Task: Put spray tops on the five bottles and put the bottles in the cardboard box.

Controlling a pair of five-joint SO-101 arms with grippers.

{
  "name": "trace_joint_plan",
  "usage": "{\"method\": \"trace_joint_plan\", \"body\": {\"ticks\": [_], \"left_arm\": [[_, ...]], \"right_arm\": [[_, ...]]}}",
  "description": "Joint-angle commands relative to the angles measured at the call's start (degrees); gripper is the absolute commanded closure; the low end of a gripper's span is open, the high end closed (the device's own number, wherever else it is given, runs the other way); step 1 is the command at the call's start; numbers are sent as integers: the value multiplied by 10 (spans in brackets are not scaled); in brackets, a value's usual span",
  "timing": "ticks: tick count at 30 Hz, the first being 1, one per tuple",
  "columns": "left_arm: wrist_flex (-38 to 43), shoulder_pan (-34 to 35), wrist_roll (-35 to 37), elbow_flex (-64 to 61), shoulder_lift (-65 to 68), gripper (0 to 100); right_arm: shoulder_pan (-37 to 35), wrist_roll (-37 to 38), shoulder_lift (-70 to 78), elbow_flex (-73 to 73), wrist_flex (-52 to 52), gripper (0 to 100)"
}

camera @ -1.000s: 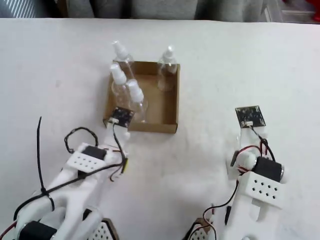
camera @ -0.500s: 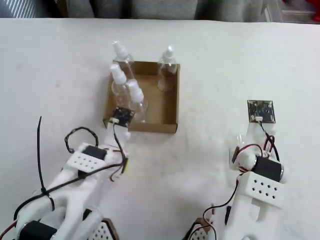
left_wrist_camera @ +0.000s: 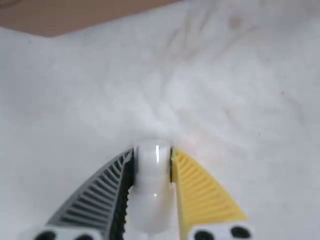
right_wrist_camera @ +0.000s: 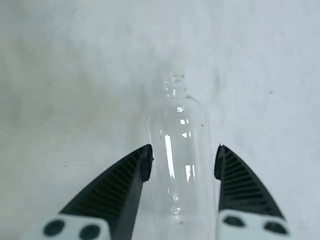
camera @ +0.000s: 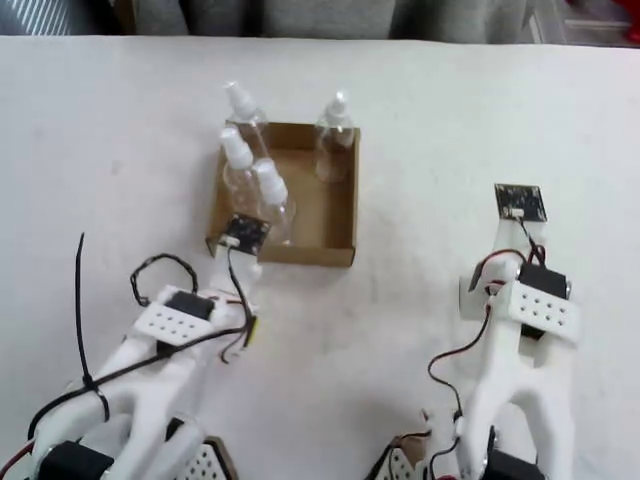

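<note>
1 clear bottle (right_wrist_camera: 179, 145), threaded neck open, sits in the right gripper (right_wrist_camera: 183, 152).

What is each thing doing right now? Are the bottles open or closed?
Left claw: shut on the white spray top.
Right claw: shut on the clear bottle.
Clear bottle: no top, neck open.
Capped bottles: four, upright, spray tops on.
Cardboard box: open-topped, bottles standing inside.

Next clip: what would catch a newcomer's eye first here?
A cluster of clear plastic bottles with white spray tops stands at the brown cardboard box mid-table. The left gripper is shut on a white spray top, while the right gripper straddles an uncapped clear bottle.
</note>
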State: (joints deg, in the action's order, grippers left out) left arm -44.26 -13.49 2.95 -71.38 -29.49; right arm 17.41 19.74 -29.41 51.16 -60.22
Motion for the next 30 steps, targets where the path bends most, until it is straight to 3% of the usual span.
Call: {"method": "trace_joint_plan", "body": {"ticks": [1,9,24,30], "left_arm": [[-1,-15,2,24,2,980],[0,-15,2,24,2,980],[0,-15,1,24,2,980],[0,-15,1,24,2,980]], "right_arm": [[-7,0,7,-31,17,818],[-43,-4,56,-30,36,752],[-42,0,156,-33,83,752],[-42,1,169,-33,86,858]]}}
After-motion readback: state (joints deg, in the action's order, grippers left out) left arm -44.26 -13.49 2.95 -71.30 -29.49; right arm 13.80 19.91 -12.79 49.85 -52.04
